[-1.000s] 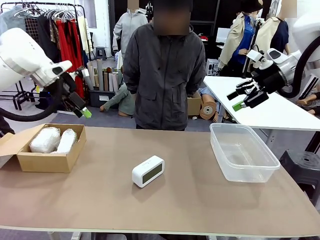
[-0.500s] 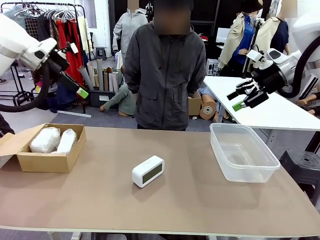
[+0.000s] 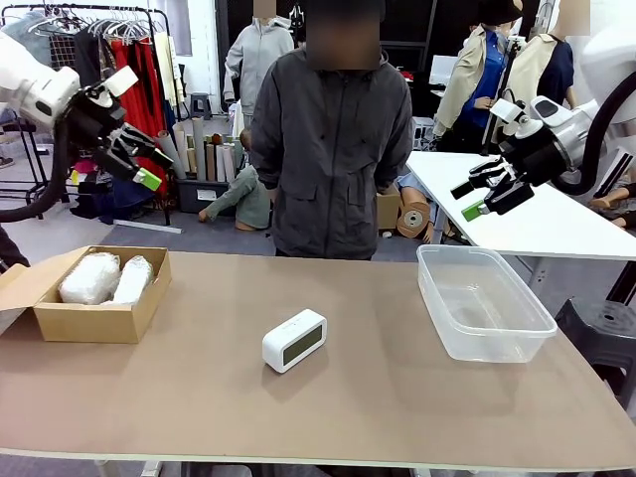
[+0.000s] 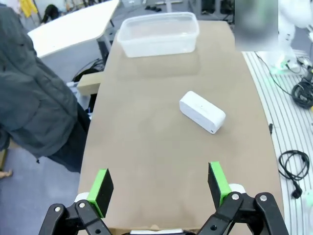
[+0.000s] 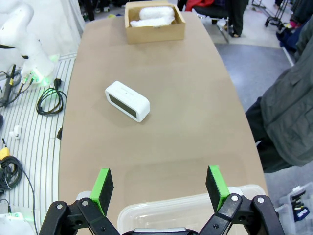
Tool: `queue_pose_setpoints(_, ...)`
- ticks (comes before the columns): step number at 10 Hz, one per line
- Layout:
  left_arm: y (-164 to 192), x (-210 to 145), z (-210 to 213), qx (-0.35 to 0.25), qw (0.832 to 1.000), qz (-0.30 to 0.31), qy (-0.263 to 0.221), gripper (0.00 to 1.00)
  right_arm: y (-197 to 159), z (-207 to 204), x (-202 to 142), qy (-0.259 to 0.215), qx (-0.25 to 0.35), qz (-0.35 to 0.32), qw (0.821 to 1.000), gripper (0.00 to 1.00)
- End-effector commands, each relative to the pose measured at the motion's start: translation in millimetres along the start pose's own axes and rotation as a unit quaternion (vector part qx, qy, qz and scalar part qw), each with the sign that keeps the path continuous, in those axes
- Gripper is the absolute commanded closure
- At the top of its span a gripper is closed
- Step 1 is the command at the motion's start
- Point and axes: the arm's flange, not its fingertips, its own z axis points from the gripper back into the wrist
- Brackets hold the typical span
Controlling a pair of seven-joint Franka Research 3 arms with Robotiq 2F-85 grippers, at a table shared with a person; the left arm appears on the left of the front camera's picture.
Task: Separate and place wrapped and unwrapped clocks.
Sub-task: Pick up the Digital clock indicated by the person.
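Observation:
Two wrapped clocks, oblong bundles in crinkly white plastic, lie side by side in the brown cardboard box at the table's left; the right wrist view has them at its top. The bare white clock with a dark screen stands mid-table, also in the left wrist view and right wrist view. My left gripper hangs open high above the box, empty. My right gripper hovers open above the clear tub's far side, empty.
A clear plastic tub stands empty at the table's right, seen as well in the left wrist view. A person in a dark jacket stands at the far edge, hands down. A white table stands behind at right.
My left arm has lifted and turned its gripper, away from the box. The right arm and all clocks have stayed put.

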Motion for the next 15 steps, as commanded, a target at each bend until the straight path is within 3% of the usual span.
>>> queue_pose_setpoints(1, 7.0, -5.9, 3.4, -0.022, 1.0, -0.017, 0.001, 0.0, 1.0, 0.4, 0.7, 0.0, -0.002, 0.001, 1.0, 0.0)
queue_pose_setpoints(2, 10.6, -7.3, 0.3, -0.007, 1.0, 0.006, 0.001, 0.0, 1.0, 0.4, 0.7, 0.0, -0.002, 0.001, 1.0, 0.0)
queue_pose_setpoints(15, 3.8, -5.8, -1.2, -0.011, 1.0, -0.007, -0.002, 0.0, 1.0, 0.4, 0.7, 0.0, -0.002, 0.001, 1.0, 0.0)
